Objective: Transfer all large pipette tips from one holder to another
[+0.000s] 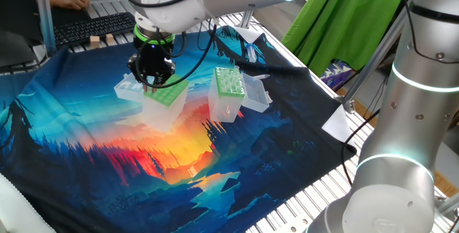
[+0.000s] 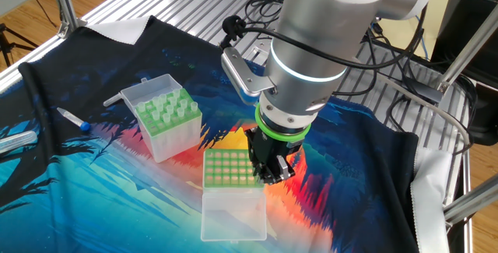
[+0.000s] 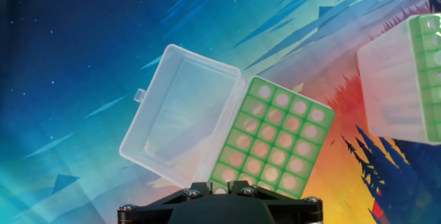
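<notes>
Hand [image 3: 220,191] low over green-topped holder [image 3: 272,138], grip state unclear, lid [image 3: 180,122] open beside

Green-topped box [image 3: 272,141] with grid of wide holes at centre, clear lid [image 3: 180,117] hinged open to left. Second box [image 3: 406,79] at right edge. Gripper housing [image 3: 220,207] along bottom edge, fingertips hidden.

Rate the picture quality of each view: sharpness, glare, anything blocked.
One fixed view: sharp on the cloth, arm close and washed out, pincer dark against the box. The other fixed view: evenly lit, the black pincer hides the box's right edge. Hand view: open lid and green grid crisp, pincer body a dark strip at the bottom.
</notes>
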Motion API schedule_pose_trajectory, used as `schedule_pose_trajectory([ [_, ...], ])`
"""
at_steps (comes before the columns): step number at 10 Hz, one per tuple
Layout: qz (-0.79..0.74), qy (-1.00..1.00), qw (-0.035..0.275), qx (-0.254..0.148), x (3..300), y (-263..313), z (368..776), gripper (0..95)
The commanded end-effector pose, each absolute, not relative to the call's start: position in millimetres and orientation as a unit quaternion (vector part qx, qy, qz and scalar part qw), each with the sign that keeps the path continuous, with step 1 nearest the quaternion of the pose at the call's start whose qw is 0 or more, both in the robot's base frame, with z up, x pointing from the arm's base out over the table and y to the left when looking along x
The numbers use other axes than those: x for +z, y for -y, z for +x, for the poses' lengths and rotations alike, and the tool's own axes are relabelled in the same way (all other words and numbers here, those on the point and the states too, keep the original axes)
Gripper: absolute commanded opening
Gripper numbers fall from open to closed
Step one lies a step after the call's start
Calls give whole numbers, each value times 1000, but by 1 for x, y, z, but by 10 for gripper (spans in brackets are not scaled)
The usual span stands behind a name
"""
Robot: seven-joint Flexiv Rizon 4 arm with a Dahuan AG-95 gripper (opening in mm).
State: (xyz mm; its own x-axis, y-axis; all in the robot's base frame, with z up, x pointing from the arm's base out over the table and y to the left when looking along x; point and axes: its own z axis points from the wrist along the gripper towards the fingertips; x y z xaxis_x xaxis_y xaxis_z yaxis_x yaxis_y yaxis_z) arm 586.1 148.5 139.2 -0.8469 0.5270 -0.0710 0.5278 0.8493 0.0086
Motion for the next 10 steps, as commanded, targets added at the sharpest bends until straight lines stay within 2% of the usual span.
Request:
schedule_pose_trajectory([
  [1,274,-961,34,-4,140,-149,586,0],
  [5,275,-961,30,1,147,-149,585,0],
  [10,277,-961,25,1,192,-149,582,0],
])
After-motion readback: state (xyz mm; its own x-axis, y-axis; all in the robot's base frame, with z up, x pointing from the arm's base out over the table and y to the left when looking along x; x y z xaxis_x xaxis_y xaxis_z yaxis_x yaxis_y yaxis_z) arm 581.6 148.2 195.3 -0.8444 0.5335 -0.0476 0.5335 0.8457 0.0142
